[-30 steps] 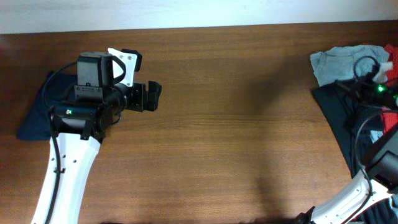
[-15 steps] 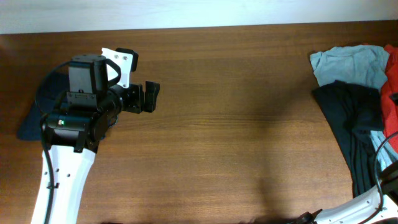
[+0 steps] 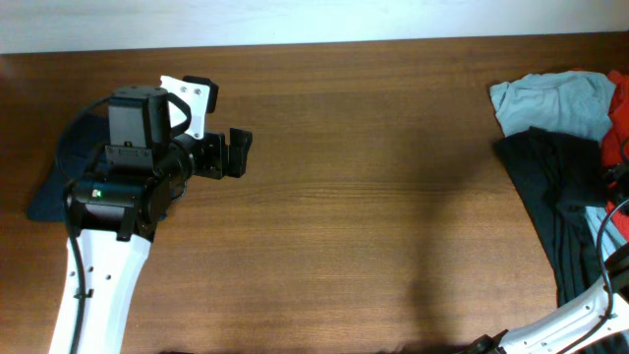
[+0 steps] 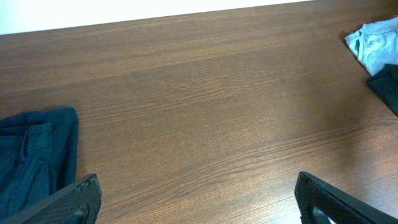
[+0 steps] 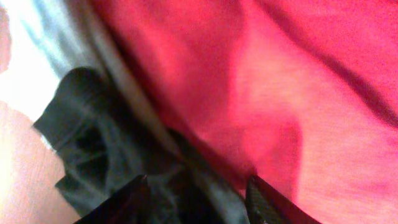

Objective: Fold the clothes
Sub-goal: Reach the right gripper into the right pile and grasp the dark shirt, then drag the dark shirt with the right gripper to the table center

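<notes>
The crumpled black cloth garment lies at the right edge of the bench, its long axis running far to near. It is heaped with a light-blue cloth garment and a red cloth garment. My right jaws sit against that heap, partly apart; whether they pinch cloth I cannot tell. My left jaws, spread wide and empty, are well apart from it, beside a dark-navy garment.

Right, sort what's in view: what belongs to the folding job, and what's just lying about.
Job:
black shirt
light-blue garment
red garment
navy garment

Just there:
table
</notes>
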